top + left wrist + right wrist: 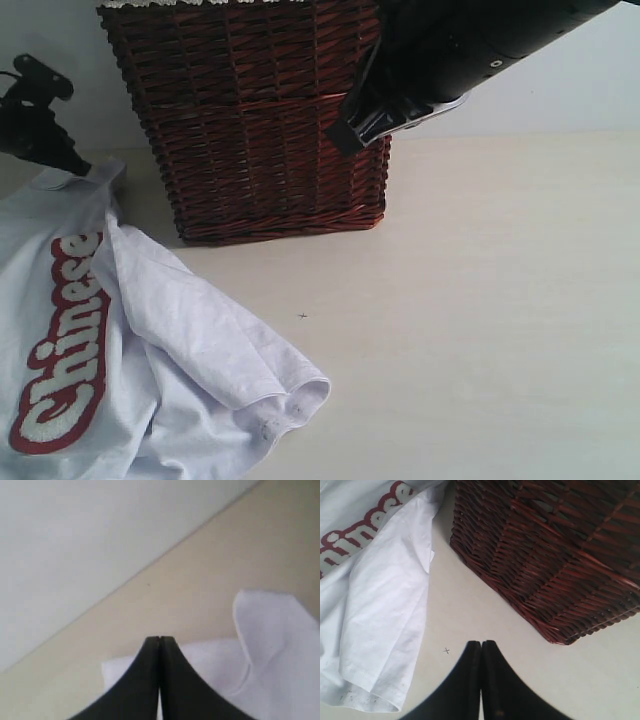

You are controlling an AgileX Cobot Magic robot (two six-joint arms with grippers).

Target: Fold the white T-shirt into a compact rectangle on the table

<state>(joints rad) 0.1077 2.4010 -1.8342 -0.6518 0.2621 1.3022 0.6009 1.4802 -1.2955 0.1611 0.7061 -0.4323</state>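
Observation:
The white T-shirt lies crumpled at the lower left of the table, its red-outlined "Chinese" lettering facing up and one sleeve spread toward the middle. My left gripper hovers at the shirt's far edge. In the left wrist view it is shut, with white cloth lying beneath and beyond the tips and nothing visibly pinched. My right gripper hangs high in front of the basket. It is also shut and empty, over bare table beside the shirt's sleeve.
A dark red-brown wicker basket with white lace trim stands at the back centre, close to the shirt and to my right arm. A small x mark sits on the table. A pale wall rises behind.

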